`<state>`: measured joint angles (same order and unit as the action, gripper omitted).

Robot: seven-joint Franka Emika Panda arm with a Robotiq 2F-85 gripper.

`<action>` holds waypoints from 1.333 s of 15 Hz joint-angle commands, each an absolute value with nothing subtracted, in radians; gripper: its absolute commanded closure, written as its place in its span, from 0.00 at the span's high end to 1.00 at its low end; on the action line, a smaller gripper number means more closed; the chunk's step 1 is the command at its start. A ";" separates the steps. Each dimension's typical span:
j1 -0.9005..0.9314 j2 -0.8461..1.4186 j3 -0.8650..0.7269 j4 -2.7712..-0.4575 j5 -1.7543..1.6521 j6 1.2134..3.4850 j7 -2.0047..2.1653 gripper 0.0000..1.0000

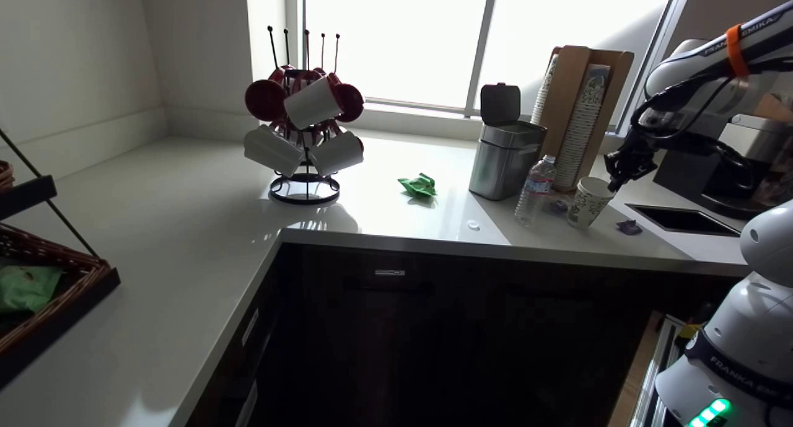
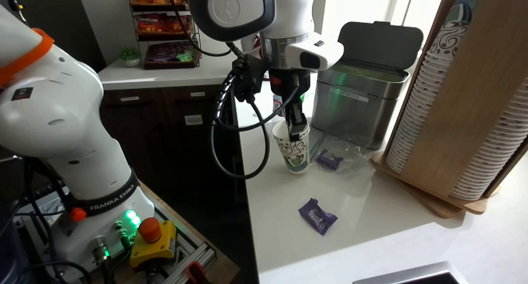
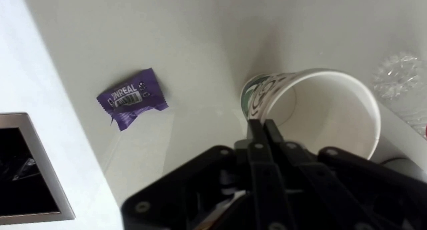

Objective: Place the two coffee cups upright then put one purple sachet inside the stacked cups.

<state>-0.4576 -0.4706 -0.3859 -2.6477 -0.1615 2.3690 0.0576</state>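
A white paper cup (image 1: 590, 202) with a leaf and swirl print is mouth up but tilted on the counter in both exterior views (image 2: 293, 152). My gripper (image 3: 262, 124) is shut on its rim, one finger inside and one outside. The cup's inside (image 3: 330, 106) looks empty. Only one rim shows; I cannot tell whether a second cup is nested in it. One purple sachet (image 2: 317, 216) lies apart from the cup, also in the wrist view (image 3: 133, 98). Another purple sachet (image 2: 328, 159) lies close beside the cup; it is hidden in the wrist view.
A water bottle (image 1: 536, 191) stands close to the cup. Behind are an open metal bin (image 2: 359, 102) and a wooden cup dispenser (image 2: 458, 123). A square counter opening (image 3: 30, 170) lies beyond the first sachet. A green packet (image 1: 419, 185) and a mug rack (image 1: 305, 188) stand farther off.
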 commanded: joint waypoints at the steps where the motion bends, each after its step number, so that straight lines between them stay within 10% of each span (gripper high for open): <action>1: -0.466 -0.506 -0.405 -2.668 -0.105 2.379 0.019 0.01; 19: -0.464 -0.431 -0.416 -2.549 0.007 2.146 0.019 0.01; 20: -0.464 -0.426 -0.414 -2.542 0.002 2.134 0.020 0.29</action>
